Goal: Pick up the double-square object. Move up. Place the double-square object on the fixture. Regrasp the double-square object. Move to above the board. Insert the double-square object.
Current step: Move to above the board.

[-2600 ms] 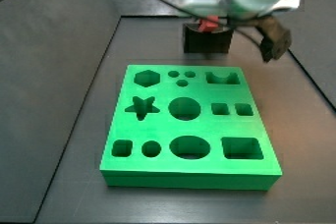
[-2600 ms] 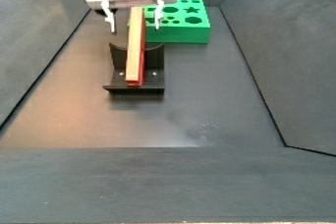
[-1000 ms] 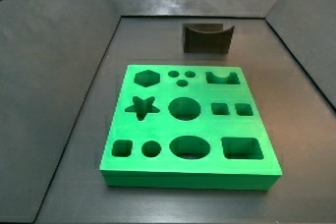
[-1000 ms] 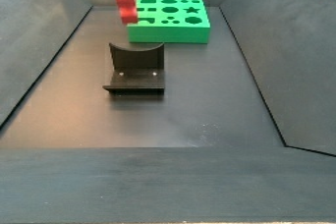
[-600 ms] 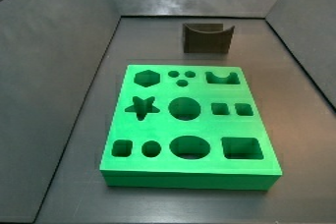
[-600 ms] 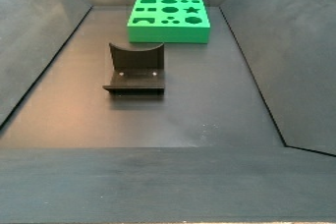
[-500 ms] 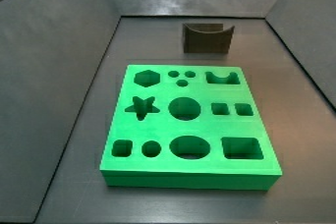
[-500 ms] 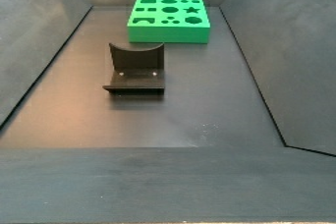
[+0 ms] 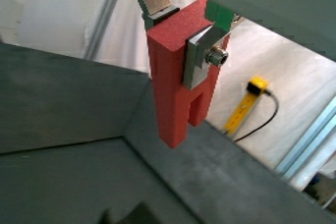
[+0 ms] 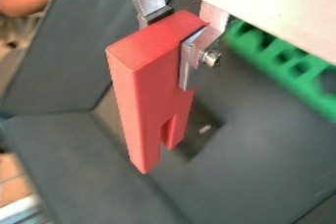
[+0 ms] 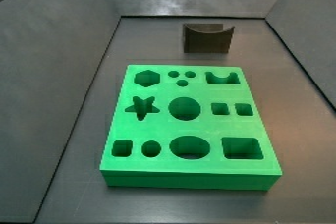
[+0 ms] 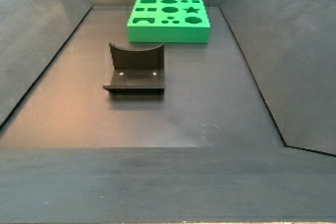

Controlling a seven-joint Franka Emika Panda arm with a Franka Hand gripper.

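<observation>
Both wrist views: gripper clamped on double-square object, long axis hanging from the fingers, prongs lowermost; board lies beyond, off to one side.

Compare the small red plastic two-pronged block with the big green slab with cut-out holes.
The red two-pronged block is narrow and elongated; the green slab is broad and flat. The block hangs clamped in the hand, prongs pointing down; the slab lies on the dark floor. The block has one slot between its prongs; the slab has many shaped holes. Both are brightly coloured, blocky pieces.
</observation>
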